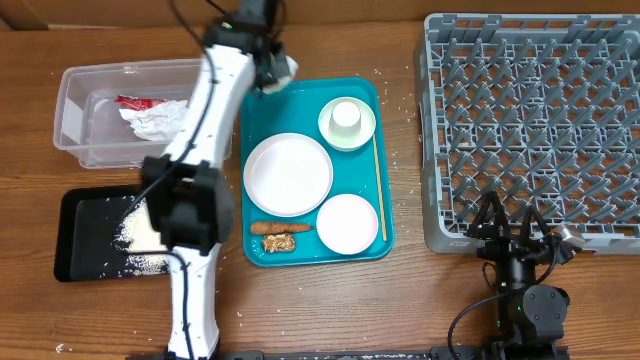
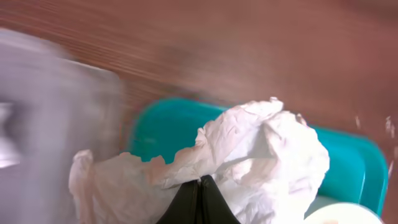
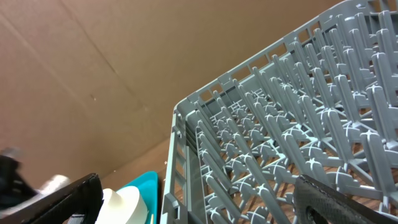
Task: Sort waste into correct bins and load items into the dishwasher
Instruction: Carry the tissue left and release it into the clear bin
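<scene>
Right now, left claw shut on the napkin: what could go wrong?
1. The left claw pinches only a fold of the napkin, so it could slip out short of the clear tub.
2. The loose bulk might snag the tub's rim or fall back on the teal tray.

crumpled white napkin (image 2: 249,149) pinched in the closed left gripper (image 2: 200,186), at the far-left corner of the teal tray (image 1: 320,257). red wrapper (image 1: 135,101) lies in the clear tub (image 1: 72,100). loose rice (image 1: 135,235) in the black tray (image 1: 80,220). on the teal tray: flat plate (image 1: 288,174), bowl (image 1: 347,222), second bowl (image 1: 364,130) with the cup (image 1: 346,115) inside, orange-brown stick (image 1: 281,242) touching the brown chunk (image 1: 268,228). grey peg rack (image 1: 530,120) far right.
</scene>
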Controlling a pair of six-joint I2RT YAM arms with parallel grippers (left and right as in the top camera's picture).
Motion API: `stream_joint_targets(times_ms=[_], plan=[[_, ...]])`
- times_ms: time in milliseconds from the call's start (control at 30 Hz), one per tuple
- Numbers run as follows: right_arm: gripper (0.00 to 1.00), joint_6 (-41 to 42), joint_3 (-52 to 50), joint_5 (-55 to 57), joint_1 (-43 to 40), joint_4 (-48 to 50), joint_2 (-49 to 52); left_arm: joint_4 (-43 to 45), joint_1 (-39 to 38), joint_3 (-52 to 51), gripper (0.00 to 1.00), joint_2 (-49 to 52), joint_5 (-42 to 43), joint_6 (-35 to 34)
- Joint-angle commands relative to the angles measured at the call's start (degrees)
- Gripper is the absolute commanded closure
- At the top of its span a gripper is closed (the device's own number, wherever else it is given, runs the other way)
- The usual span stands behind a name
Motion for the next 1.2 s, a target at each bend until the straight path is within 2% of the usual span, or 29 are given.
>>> stream_joint_targets(times_ms=[0, 167, 200, 233, 300, 367, 467, 667, 833, 933, 1167], plan=[[0.0, -0.6, -0.6, 0.0, 0.3, 0.3, -0.5, -2.7, 5.1, 2.5, 0.96, -6.7, -8.2, -6.0], [0.0, -0.6, -0.6, 0.0, 0.3, 0.3, -0.5, -7.2, 11.4, 2.4, 0.95, -7.4, -8.5, -6.2], [0.0, -0.6, -0.6, 0.0, 0.3, 0.3, -0.5, -8.1, 12.6, 2.3, 0.83, -7.4, -8.5, -6.2], [0.0, -0.6, -0.6, 0.0, 0.3, 0.3, -0.5, -8.8, 13.7, 2.2, 0.76, -7.4, -8.5, -6.3], [0.0, -0.6, -0.6, 0.0, 0.3, 0.3, -0.5, -10.5, 15.9, 2.2, 0.74, -7.4, -8.2, -6.5], [0.0, -0.6, -0.6, 0.0, 0.3, 0.3, -0.5, -11.9, 17.8, 2.2, 0.56, -7.4, -7.2, -6.9], [0.0, -0.6, -0.6, 0.0, 0.3, 0.3, -0.5, -13.4, 20.0, 2.2, 0.03, -7.4, -4.0, -6.8], [0.0, -0.6, -0.6, 0.0, 0.3, 0.3, -0.5, -17.2, 20.7, 2.2, 0.0, -7.4, 0.4, -6.4], [0.0, -0.6, -0.6, 0.0, 0.3, 0.3, -0.5, -16.9, 19.3, 2.2, 0.0, -7.5, 9.3, 1.0], [0.0, -0.6, -0.6, 0.0, 0.3, 0.3, -0.5, -17.9, 18.3, 2.2, 0.0, -8.2, 13.3, 1.7], [0.0, -0.6, -0.6, 0.0, 0.3, 0.3, -0.5, -20.7, 14.1, 2.2, 0.0, -10.5, 13.9, 1.8]])
